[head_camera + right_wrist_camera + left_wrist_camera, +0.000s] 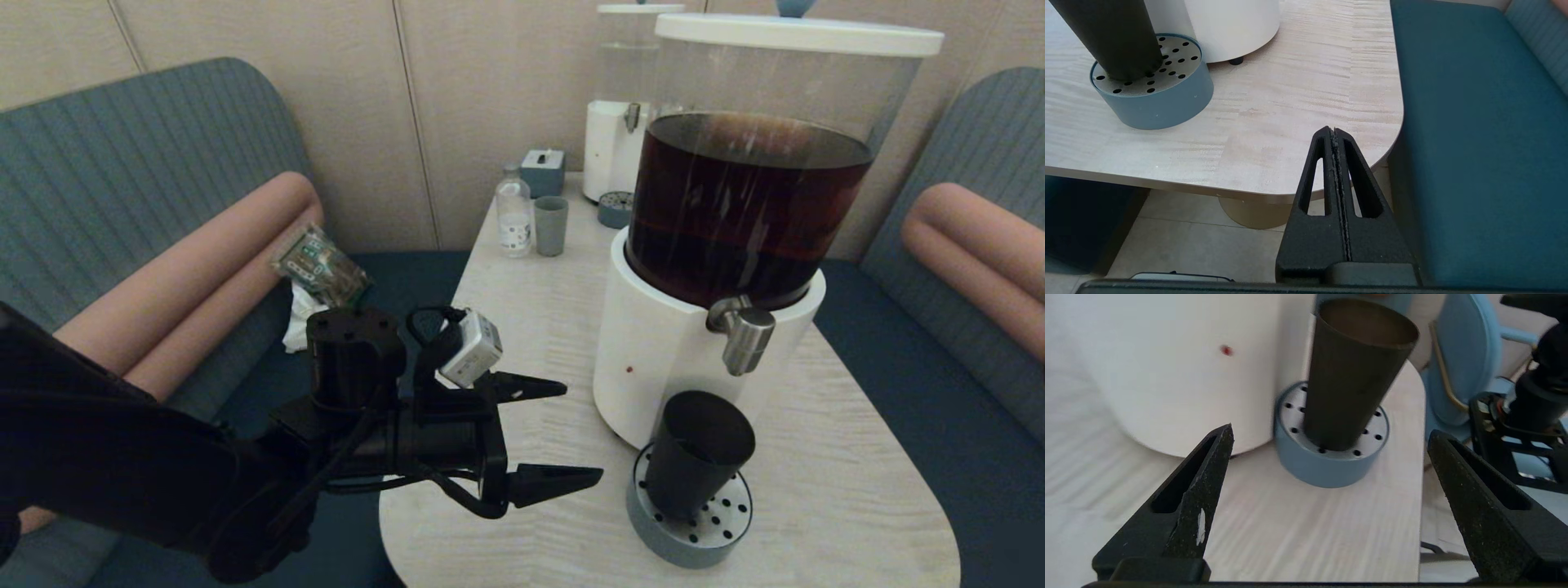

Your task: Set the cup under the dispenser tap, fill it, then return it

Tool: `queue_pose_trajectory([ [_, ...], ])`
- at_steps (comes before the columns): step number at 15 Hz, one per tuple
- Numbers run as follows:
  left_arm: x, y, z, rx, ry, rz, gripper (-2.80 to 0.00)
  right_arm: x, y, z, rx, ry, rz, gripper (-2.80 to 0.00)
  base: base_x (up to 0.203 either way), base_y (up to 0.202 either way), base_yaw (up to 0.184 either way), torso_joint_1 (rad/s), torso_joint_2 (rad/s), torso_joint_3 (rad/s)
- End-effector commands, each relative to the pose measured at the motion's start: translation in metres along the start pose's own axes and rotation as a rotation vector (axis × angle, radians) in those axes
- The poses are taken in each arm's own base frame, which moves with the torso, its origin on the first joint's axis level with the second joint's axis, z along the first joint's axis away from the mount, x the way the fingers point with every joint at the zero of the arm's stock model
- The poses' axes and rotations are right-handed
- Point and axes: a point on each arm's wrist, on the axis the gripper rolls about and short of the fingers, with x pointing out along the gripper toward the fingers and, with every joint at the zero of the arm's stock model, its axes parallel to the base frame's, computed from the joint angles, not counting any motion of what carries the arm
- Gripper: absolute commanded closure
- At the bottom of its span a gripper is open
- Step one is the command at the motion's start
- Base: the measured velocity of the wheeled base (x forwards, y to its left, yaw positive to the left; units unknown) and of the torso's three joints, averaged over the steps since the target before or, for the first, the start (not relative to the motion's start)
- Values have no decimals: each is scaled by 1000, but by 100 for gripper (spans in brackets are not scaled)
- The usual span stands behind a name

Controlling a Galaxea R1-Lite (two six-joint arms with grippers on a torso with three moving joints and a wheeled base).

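- Cup [698, 457]: stands upright on the perforated blue-grey drip tray [694, 535], directly below the dispenser tap [744, 333], in front of the white dispenser base [653, 359].
- Left claw [575, 433]: wide open, holding nothing, level with the cup and near it on the tabletop [833, 474] side, not touching.
- Right claw [1336, 134]: fully closed, empty, off the tabletop's corner beside the teal bench seat [1474, 143].

The cup [1106, 36] is cut off above by the right wrist picture's edge. From the head, the left arm [122, 465] hides the bench [539, 327] corner.
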Motion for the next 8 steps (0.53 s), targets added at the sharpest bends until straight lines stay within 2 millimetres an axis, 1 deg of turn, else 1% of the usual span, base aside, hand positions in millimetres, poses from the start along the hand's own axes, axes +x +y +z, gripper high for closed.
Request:
queue_pose_trajectory([
  [1, 7, 1, -6, -10, 8, -16, -280, 0, 0, 0, 1, 1, 0, 0, 0, 0, 0, 0, 0, 0],
  [3, 11, 4, -9, -14, 9, -18, -280, 0, 0, 0, 0, 1, 1, 0, 0, 0, 0, 0, 0, 0],
  [8, 23, -3, -8, -9, 3, -55, -280, 0, 0, 0, -1, 1, 0, 0, 0, 0, 0, 0, 0, 0],
])
